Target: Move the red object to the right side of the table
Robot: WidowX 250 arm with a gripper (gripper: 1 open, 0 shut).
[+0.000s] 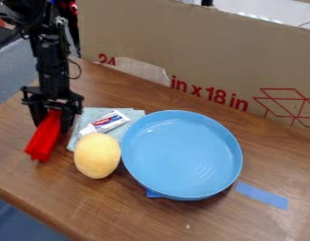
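Left side of frame: my gripper is gripping the red block (tilted), left of the fruit; plate near center.

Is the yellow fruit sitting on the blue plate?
No, the yellow fruit sits on the left side of the blue plate, outside its rim.

Bright red object, left of plain sky-blue plate. Pale yellow-orange fruit, red-and-white tube and light grey-blue cloth also left of plate. Brown wood-grain table beneath plate. Brown cardboard box behind plate, lettering and lines printed red.
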